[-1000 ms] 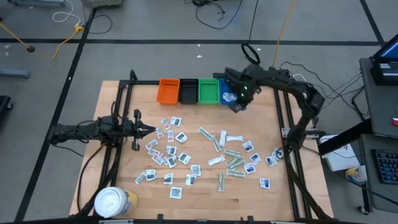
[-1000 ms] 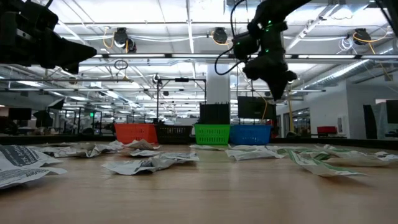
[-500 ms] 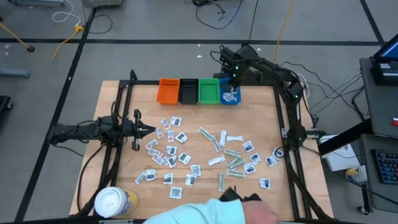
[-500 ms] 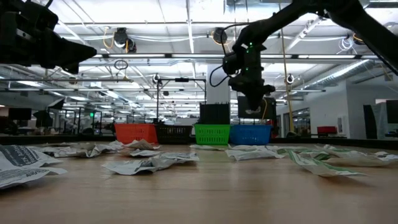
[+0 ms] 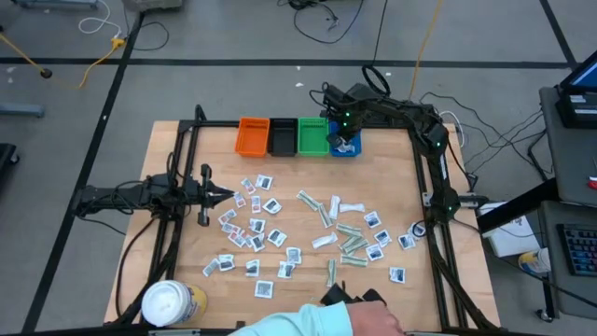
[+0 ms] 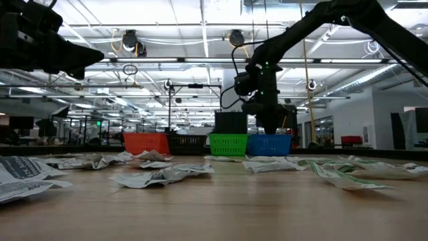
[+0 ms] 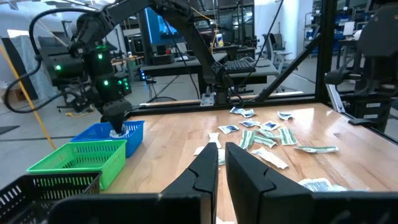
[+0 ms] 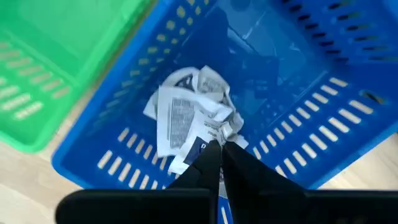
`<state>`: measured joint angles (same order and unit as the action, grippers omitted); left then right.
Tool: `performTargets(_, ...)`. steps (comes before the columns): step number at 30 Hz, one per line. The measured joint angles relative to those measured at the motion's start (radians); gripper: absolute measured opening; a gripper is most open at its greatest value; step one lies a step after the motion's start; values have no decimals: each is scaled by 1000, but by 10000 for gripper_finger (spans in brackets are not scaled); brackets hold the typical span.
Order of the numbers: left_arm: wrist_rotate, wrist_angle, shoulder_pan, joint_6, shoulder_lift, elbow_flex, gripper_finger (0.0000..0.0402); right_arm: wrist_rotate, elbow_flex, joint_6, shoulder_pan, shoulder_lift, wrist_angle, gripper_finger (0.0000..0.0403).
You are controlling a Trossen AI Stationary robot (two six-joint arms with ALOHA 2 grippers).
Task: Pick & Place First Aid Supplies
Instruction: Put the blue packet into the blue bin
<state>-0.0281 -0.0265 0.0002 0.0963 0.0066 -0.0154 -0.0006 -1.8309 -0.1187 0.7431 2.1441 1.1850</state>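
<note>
Blue bin [image 5: 344, 147] is getting the white sachets [image 8: 193, 118], so I am holding the right end effector [image 8: 218, 147] low inside it, fingers nearly closed, pinching nothing. Left end effector [image 5: 227, 195] is waiting closed, empty, beside remaining packets [image 5: 308, 233] on the counter [image 5: 438, 299].

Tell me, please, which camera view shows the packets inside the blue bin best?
The right wrist view: it looks straight down into the blue bin at the crumpled white packets. The high view shows only a pale patch beside the right tool. The low view shows just the bin's wall, the left wrist view also a bit of white packet.
</note>
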Motion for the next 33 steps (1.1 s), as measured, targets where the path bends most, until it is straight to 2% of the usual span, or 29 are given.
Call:
performTargets(6,0,0,0,0,0,0,37,3,7,8,-6,0,-22,36)
performTargets(14,0,0,0,0,0,0,37,3,7,-4,-5,-6,-23,143)
performTargets(18,0,0,0,0,0,0,37,0,8,-38,-6,-49,-19,176)
performTargets(33,0,0,0,0,0,0,37,-1,10,-340,-23,-201,39,174)
